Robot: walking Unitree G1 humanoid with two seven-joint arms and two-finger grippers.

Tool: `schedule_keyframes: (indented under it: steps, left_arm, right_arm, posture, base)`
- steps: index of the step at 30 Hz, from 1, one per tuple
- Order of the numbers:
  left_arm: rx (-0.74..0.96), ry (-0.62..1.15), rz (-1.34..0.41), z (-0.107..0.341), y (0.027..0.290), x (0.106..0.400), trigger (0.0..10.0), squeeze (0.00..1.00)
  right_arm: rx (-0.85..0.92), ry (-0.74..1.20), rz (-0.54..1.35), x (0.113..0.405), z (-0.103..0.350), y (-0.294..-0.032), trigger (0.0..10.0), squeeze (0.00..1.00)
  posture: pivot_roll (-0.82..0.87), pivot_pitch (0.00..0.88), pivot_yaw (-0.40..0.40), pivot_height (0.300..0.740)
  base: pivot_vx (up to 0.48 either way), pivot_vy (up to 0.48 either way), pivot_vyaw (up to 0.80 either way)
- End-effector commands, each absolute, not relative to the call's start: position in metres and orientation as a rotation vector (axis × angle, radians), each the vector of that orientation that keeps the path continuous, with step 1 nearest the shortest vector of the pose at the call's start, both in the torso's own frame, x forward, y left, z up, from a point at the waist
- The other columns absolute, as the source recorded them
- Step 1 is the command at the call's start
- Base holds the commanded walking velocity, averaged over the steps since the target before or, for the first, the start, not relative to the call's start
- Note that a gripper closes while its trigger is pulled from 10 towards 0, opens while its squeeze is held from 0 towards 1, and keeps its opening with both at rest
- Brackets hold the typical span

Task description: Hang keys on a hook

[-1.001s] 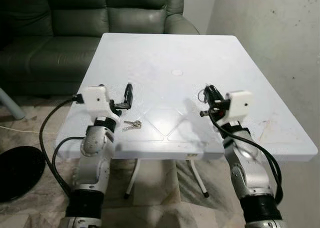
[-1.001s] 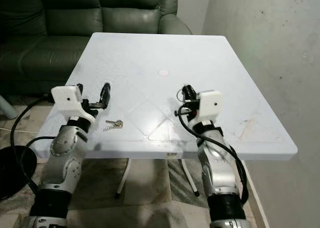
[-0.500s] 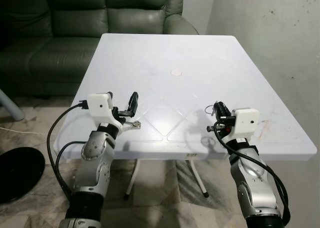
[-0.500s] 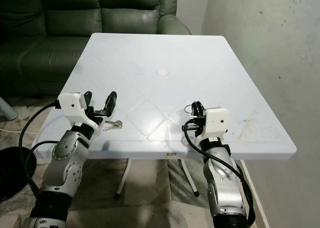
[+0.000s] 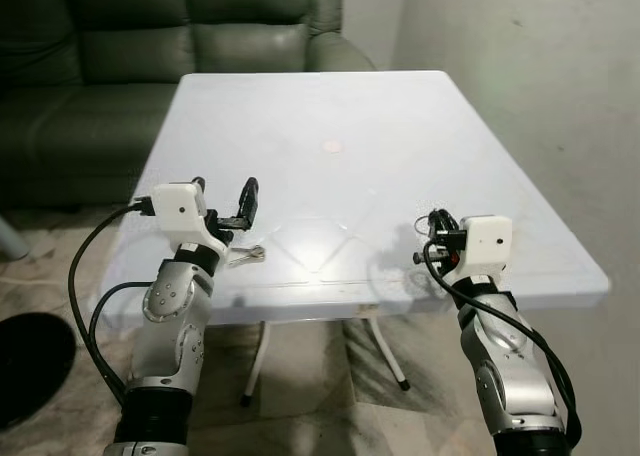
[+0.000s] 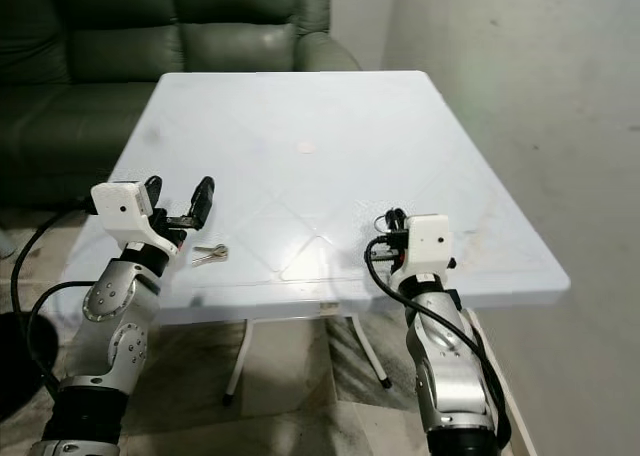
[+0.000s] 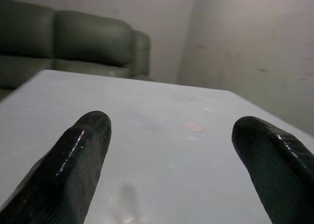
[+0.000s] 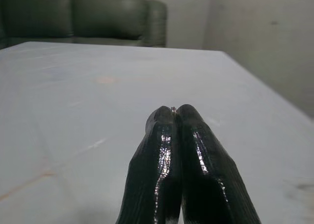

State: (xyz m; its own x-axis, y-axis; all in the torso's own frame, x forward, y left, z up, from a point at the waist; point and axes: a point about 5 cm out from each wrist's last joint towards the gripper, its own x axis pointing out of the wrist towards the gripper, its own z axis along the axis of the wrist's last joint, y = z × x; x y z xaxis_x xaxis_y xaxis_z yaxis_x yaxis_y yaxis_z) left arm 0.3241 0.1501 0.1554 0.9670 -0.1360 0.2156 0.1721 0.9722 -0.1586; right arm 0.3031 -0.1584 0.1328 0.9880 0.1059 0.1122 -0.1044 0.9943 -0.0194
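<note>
A dark green sofa [image 5: 150,36] stands behind a white plastic table [image 5: 400,146], at its 12 o'clock side, and a pale wall [image 5: 560,96] runs along the table's 3 o'clock side. Both silver arms reach up over the near edge.

The left gripper [image 6: 190,204] hovers above the table's 8 o'clock corner. The head views show one finger raised; the left wrist view makes it plain that the two black fingers [image 7: 73,170] stand wide apart, released, with bare tabletop between them.

The right gripper [image 5: 433,234] sits over the near edge at about 5 o'clock. From the head it is a dark knot of cable, but the right wrist view shows its fingertips [image 8: 164,135] pressed together, a thin metal sliver at the seam; what that is I cannot tell.

The keys [image 6: 209,254] lie flat on the table just beside and below the left gripper, untouched.
</note>
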Motion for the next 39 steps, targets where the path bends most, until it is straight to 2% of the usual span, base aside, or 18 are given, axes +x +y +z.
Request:
schedule_keyframes:
  steps: [1,14,19,22,29,33,39]
  left_arm:
    - [-0.17,-0.191,-0.149,0.154,0.148,0.327,10.0,0.0]
    - [-0.179,-0.143,-0.175,0.147,0.136,0.33,10.0,0.0]
    - [-0.165,-0.145,-0.158,0.149,0.143,0.337,10.0,0.0]
    - [-0.229,-0.164,-0.107,0.154,0.151,0.339,10.0,0.0]
    - [-0.209,-0.156,-0.073,0.147,0.153,0.334,10.0,0.0]
    - [-0.222,-0.151,-0.102,0.143,0.136,0.335,10.0,0.0]
    - [-0.196,-0.165,-0.154,0.152,0.135,0.342,10.0,0.0]
  right_arm:
    - [-0.016,-0.129,0.119,0.304,0.139,-0.156,10.0,0.0]
    - [-0.045,-0.111,0.129,0.299,0.135,-0.158,10.0,0.0]
    - [-0.057,-0.118,0.167,0.299,0.14,-0.148,10.0,0.0]
    - [-0.062,-0.123,0.188,0.303,0.143,-0.148,10.0,0.0]
    - [-0.083,-0.128,0.196,0.312,0.15,-0.152,10.0,0.0]
    - [-0.089,-0.136,0.153,0.32,0.152,-0.166,10.0,0.0]
    - [-0.049,-0.162,0.155,0.323,0.156,-0.151,10.0,0.0]
  posture:
    - [-0.03,0.035,-0.016,0.732]
    - [-0.07,0.071,0.005,0.732]
    - [-0.08,0.066,-0.014,0.732]
    - [-0.07,0.061,-0.03,0.732]
    - [-0.06,0.058,-0.066,0.732]
    - [-0.05,0.04,-0.042,0.732]
    - [-0.05,0.01,-0.007,0.732]
  base:
    - [0.0,0.0,-0.7]
    - [0.0,0.0,-0.73]
    - [0.0,0.0,-0.74]
    - [0.0,0.0,-0.74]
    - [0.0,0.0,-0.74]
    - [0.0,0.0,-0.74]
    - [0.0,0.0,-0.74]
